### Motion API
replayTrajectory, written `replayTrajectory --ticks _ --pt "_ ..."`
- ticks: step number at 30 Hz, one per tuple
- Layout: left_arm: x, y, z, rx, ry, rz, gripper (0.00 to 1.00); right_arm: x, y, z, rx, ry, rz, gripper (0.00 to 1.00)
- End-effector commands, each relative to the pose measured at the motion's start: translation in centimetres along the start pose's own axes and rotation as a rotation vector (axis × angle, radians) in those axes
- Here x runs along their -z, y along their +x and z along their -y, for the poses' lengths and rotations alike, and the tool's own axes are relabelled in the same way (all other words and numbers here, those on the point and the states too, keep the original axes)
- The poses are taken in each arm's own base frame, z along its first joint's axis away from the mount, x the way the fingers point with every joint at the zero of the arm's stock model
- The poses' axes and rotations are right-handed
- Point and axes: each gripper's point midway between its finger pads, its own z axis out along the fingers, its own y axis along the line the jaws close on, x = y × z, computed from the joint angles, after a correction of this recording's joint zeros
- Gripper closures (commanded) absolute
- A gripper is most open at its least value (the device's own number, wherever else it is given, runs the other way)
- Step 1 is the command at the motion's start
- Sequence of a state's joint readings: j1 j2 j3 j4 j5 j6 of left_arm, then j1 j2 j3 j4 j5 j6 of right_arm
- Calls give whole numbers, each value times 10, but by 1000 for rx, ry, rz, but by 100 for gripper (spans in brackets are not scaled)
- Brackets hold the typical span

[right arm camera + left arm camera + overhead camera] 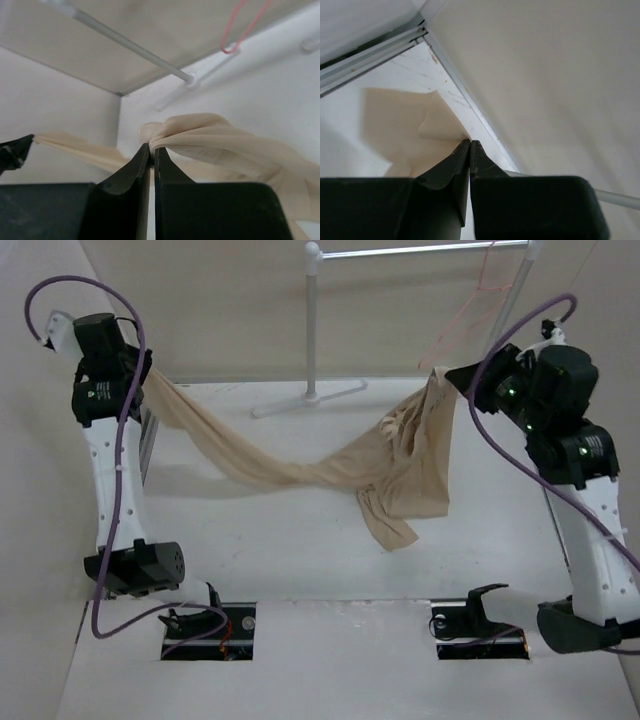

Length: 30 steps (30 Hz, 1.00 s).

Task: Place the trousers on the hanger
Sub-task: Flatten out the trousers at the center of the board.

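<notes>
The trousers (330, 475) hang as a slack, twisted band between the two arms. The left jaws are clenched on one end, high at the far-left side. The right jaws are clenched on a bunched part of the cloth at the far right, near the hanger (470, 310) and below it (it hangs from the white rack (313, 330)). The middle of the band sags low, and a folded part seems to rest on the bench (300, 570).

The step in hand looks like lifting the cloth so it can be spread out on the bench. To do that well, both ends should probably rise together until the fold clears the bench; dragging it would add to the twist. The two arms ought to work together, drawing the slack out of the cloth instead of feeding it.

In the left wrist view only a thin edge of cloth (440, 130) sits between the tips, so a hard tug could strip it out. The right wrist view shows a fuller bunch (215, 135) in the grip. The hanger (245, 25) is light wire and will likely swing at a touch, so the later approach should be slow and from below.
</notes>
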<state>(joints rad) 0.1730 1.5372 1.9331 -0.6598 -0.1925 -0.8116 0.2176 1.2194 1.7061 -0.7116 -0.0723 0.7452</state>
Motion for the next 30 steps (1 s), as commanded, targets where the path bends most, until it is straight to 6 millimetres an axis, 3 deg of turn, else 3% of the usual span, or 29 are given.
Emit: replayTrajectory --ticks 1,4,6,8,11,15,19,22,24,27,29,30 --pt "77 -75 21 104 136 194 98 99 -49 -76 4 -260 186 96" --pt "74 -72 -13 128 61 200 98 127 -32 -65 -2 -257 162 96" --pt "68 -66 -41 150 -5 193 98 144 -18 -46 -9 -224 158 96" --pt "60 -57 -66 171 -70 174 98 142 1 -5 -32 -100 139 97" --pt "49 -39 -98 178 -160 137 98 119 38 75 -118 129 96 99" --pt "41 -8 -137 161 -279 70 98 102 78 152 -245 338 78 100" --pt "37 21 -185 102 -459 29 97 103 79 218 -219 596 161 100" --pt "32 36 -215 48 -572 13 94 99 83 249 -190 720 147 100" --pt "29 41 -215 -4 -577 12 81 95 95 270 -200 771 131 99" --pt "22 61 -187 -180 -508 -24 61 95 99 285 -199 805 140 94" --pt "26 94 -157 -321 -422 -58 57 94 94 288 -196 807 163 92" --pt "29 124 -135 -372 -337 -103 57 92 91 288 -199 800 174 90"
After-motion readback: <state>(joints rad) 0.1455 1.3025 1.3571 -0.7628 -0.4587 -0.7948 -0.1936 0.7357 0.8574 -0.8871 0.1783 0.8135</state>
